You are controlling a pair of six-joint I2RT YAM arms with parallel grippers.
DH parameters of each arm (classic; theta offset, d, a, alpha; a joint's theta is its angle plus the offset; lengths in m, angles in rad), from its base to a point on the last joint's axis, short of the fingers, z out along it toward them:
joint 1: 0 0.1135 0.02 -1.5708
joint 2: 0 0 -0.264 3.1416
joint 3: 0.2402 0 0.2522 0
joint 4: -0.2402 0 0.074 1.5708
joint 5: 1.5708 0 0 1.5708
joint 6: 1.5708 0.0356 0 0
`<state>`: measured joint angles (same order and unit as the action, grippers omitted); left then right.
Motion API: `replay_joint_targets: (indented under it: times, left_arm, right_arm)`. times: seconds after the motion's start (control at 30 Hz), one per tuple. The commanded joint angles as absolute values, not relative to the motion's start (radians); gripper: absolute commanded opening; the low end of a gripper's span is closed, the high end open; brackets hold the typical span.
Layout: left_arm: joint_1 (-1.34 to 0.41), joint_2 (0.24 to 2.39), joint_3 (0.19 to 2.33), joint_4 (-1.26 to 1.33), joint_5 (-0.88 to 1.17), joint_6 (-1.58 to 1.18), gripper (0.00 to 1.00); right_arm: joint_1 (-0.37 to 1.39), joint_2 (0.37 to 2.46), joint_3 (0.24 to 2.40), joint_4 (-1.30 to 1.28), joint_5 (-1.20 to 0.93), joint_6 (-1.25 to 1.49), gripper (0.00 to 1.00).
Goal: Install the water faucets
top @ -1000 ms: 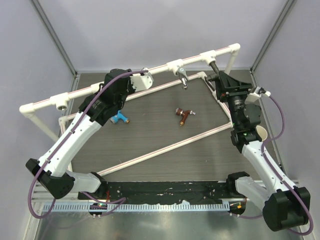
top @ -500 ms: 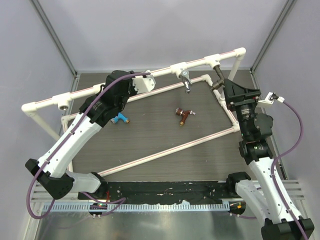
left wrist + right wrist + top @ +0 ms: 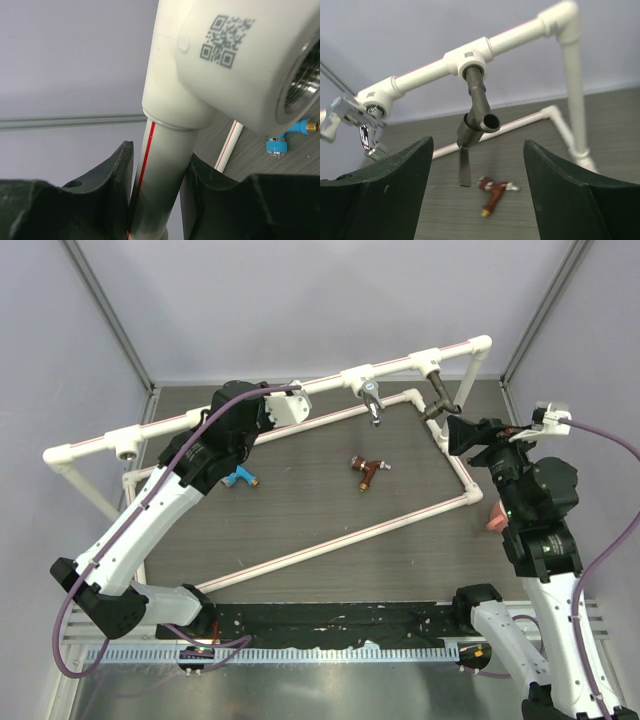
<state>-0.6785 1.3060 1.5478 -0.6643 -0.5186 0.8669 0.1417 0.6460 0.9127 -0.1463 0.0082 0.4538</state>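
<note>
A dark faucet (image 3: 437,395) with a lever handle hangs from a tee of the white pipe frame (image 3: 400,366); it also shows in the right wrist view (image 3: 476,131). A chrome faucet (image 3: 373,403) sits in the neighbouring tee, also in the right wrist view (image 3: 365,131). A red-brown faucet (image 3: 367,472) and a blue faucet (image 3: 238,478) lie on the table. My right gripper (image 3: 458,433) is open and empty, just in front of the dark faucet. My left gripper (image 3: 156,200) is shut on the top pipe (image 3: 159,170) beside an empty tee socket (image 3: 240,75).
The pipe frame's lower rectangle (image 3: 330,540) lies on the dark table and rings the loose faucets. A pink object (image 3: 494,520) sits at the table's right edge by my right arm. Grey walls enclose the cell on three sides.
My right gripper has let go of the dark faucet and drawn back to the right, away from the frame. The frame shifted slightly right one second ago, then stayed still. The left arm keeps its hold.
</note>
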Motion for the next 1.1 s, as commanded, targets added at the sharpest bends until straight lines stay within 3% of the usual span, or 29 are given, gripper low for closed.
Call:
replay_joint_targets:
  times: [0.0,0.23,0.53,0.77,1.07]
  left_arm:
    - [-0.692,1.261,1.557,-0.615,-0.491,0.701,0.0]
    - [-0.693,1.256,1.557,-0.614,-0.488,0.701,0.0]
    - [-0.695,1.253,1.549,-0.606,-0.489,0.703,0.0]
    - [-0.695,1.255,1.549,-0.607,-0.495,0.704,0.0]
    - [-0.695,1.267,1.554,-0.609,-0.503,0.709,0.0]
  right_arm:
    - [0.14,0.658,1.075,-0.322,-0.038,-0.127,0.78]
    - [0.198,0.719,1.164,-0.4,-0.005,-0.546,0.78]
    - [0.362,0.836,1.249,-0.492,0.208,-0.943,0.78]
    - [0.468,0.916,1.253,-0.528,0.382,-1.086,0.78]
    - [0.543,0.96,1.1,-0.269,0.457,-1.21,0.78]
